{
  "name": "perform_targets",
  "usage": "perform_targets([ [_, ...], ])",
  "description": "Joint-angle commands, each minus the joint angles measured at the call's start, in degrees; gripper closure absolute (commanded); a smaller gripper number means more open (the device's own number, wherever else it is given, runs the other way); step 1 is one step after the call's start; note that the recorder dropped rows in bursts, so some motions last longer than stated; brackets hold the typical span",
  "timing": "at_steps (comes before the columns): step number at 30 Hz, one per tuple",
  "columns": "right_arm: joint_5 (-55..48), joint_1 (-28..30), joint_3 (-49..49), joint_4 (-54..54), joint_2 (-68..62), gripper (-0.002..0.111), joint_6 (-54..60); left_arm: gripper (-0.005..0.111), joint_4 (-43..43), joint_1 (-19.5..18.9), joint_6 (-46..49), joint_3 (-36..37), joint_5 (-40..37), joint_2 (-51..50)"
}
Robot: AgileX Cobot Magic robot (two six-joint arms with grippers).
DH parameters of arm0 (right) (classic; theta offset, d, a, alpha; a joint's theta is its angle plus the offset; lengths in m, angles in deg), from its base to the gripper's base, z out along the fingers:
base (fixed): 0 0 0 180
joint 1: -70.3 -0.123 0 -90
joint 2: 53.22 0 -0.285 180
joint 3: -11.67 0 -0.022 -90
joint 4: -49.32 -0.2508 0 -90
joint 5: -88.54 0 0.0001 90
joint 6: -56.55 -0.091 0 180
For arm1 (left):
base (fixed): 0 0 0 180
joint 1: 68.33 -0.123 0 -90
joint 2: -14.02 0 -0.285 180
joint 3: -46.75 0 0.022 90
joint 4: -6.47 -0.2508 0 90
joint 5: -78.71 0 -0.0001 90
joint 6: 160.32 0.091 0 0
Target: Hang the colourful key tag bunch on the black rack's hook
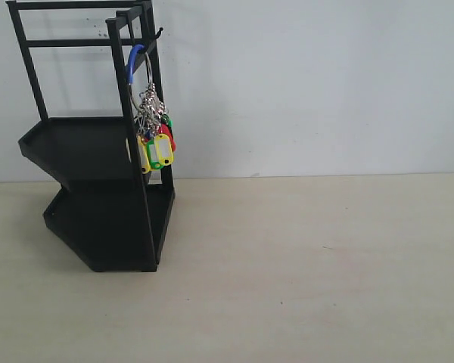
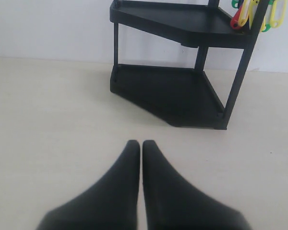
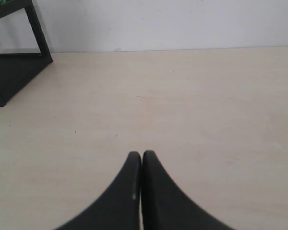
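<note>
The colourful key tag bunch [image 1: 156, 136] hangs by its blue-sleeved loop from the hook [image 1: 156, 35] on the top frame of the black rack [image 1: 98, 189], at the left of the exterior view. Its yellow, red and green tags [image 2: 257, 13] also show beside a rack post in the left wrist view. My left gripper [image 2: 141, 143] is shut and empty above the table, short of the rack's lower tray [image 2: 168, 93]. My right gripper [image 3: 141, 154] is shut and empty too, far from the rack's base [image 3: 12, 76]. Neither arm shows in the exterior view.
A pale wooden table [image 1: 310, 265] stretches to the right of the rack, with a white wall [image 1: 310, 83] behind it.
</note>
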Motion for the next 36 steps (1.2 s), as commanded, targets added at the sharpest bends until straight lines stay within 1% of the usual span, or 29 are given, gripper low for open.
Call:
perform_targets([
  [1, 0.0, 0.4, 0.0, 0.1, 0.2, 0.108, -0.1, 0.102, -0.3, 0.0, 0.2, -0.1, 0.5, 0.1],
  [36, 0.0, 0.4, 0.0, -1.0, 0.2, 0.108, -0.3, 0.102, -0.3, 0.0, 0.2, -0.1, 0.5, 0.1],
])
